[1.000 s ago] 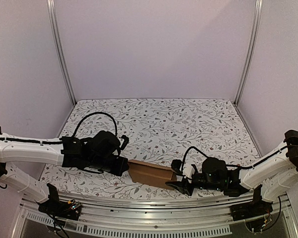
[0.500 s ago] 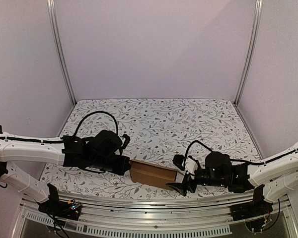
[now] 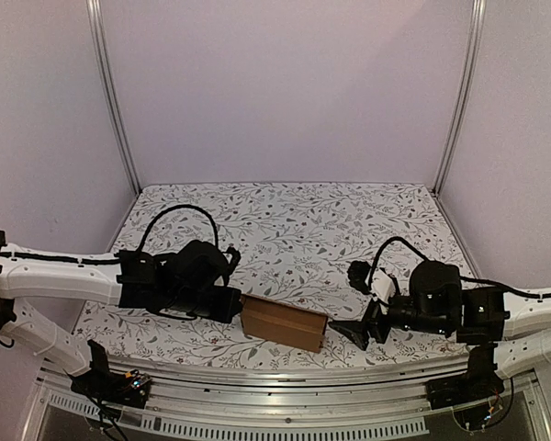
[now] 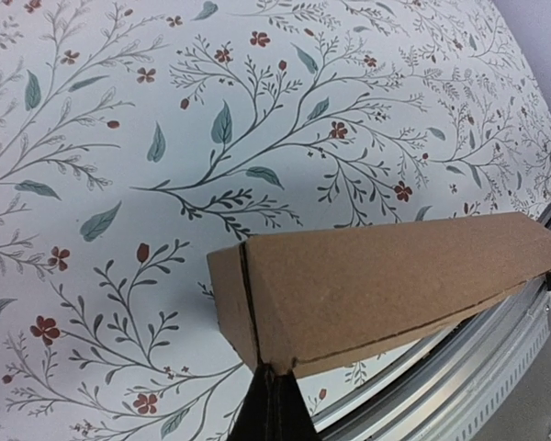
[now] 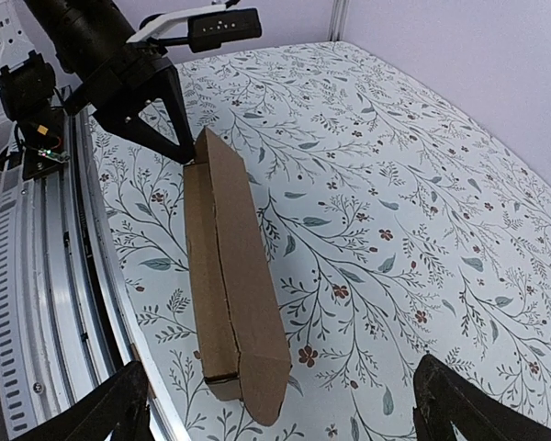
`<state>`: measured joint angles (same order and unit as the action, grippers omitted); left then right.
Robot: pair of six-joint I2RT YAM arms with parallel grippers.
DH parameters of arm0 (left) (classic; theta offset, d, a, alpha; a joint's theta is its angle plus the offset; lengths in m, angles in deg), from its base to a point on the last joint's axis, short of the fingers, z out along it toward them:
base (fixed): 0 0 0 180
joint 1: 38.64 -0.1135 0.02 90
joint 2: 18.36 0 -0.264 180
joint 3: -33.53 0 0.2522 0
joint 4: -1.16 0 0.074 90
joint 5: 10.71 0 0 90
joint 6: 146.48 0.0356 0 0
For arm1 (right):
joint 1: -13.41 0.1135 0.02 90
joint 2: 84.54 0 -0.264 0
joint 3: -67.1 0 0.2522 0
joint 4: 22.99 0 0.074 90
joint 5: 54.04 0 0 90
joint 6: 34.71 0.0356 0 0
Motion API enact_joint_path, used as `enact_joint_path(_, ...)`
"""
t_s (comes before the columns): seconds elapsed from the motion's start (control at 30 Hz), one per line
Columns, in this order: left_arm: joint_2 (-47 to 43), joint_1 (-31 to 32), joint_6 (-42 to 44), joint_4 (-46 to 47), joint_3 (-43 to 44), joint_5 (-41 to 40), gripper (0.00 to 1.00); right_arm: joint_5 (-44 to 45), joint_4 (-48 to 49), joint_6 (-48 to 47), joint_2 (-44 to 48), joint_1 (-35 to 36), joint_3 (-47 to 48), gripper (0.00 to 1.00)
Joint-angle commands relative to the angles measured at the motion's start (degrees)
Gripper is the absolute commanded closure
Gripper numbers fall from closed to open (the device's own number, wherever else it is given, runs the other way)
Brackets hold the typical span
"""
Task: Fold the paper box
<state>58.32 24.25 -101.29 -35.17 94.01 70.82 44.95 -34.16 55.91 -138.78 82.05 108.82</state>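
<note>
The paper box (image 3: 283,322) is a long, plain brown folded piece lying on the floral table near its front edge. It also takes up part of the left wrist view (image 4: 376,285) and runs lengthwise through the right wrist view (image 5: 230,266). My left gripper (image 3: 231,308) is shut, and its joined tips (image 4: 271,404) press against the lower corner of the box's left end. My right gripper (image 3: 354,331) stands wide open just off the box's right end. Its two fingers (image 5: 119,413) flank that end's rounded flap without touching it.
The aluminium rail (image 3: 285,390) runs along the table's front edge, close beside the box (image 5: 46,303). Pale walls with metal posts (image 3: 110,101) close off the back and sides. The floral tabletop (image 3: 303,230) stretches behind the box.
My right gripper has opened wide and drawn back to the right, off the box's right end. The left gripper and the box have barely moved.
</note>
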Motion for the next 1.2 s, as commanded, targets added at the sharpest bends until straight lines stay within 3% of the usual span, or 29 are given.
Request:
enact_joint_path(0.0, 0.7, 1.1, 0.5, -0.7, 1.3, -0.3, 0.97, 4.6, -10.7, 4.1, -1.1, 0.2, 3.8, 0.01)
enact_joint_path(0.3, 0.7, 1.3, 1.7, -0.5, 2.7, -0.6, 0.78, 3.5, -12.0, 4.0, -3.3, 0.2, 4.6, 0.01)
enact_joint_path(0.6, 3.3, 1.4, 3.7, -1.1, 5.0, -2.8, 0.72, 2.5, -11.7, 4.6, -3.2, 0.2, 4.2, 0.01)
enact_joint_path(0.73, 4.4, 1.4, 4.7, -1.8, 6.1, -3.7, 0.73, 2.3, -11.6, 4.7, -3.2, 0.2, 4.2, 0.01)
enact_joint_path(1.17, 5.7, 1.6, 4.2, -1.4, 5.1, -5.6, 0.91, 1.7, -11.1, 4.8, -3.9, 0.2, 4.9, 0.01)
